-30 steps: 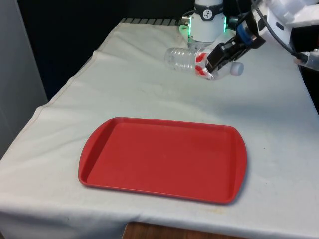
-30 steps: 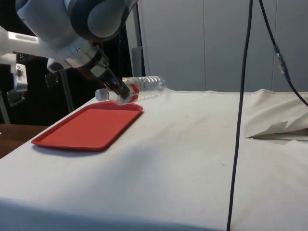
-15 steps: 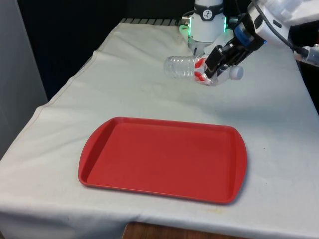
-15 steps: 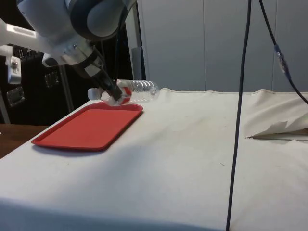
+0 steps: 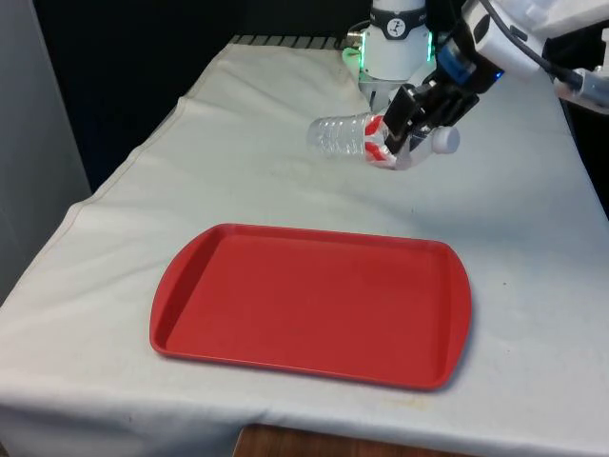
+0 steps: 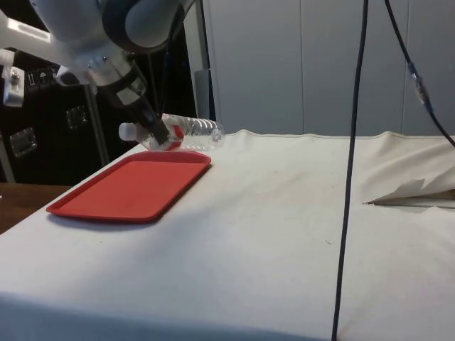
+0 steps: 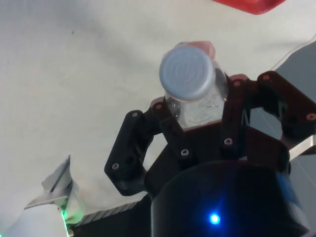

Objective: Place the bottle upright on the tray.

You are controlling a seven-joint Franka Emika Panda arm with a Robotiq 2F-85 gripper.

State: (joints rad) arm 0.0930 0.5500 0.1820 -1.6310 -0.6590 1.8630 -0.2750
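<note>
While your black two-finger gripper [image 5: 407, 133] clamps the clear plastic bottle [image 5: 373, 138] sideways beyond the red plastic tray [image 5: 190, 276], carry it over and tip it upright.

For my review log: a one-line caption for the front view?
Gripper holds a clear bottle sideways beyond the red tray.

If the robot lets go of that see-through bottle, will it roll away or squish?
The bottle looks empty and clear, so it is probably very light. Its body is round and it is held sideways above the cloth, so if dropped it would likely roll. The gripper grips it near the cap; thin plastic like this may dent under a hard squeeze.
</note>
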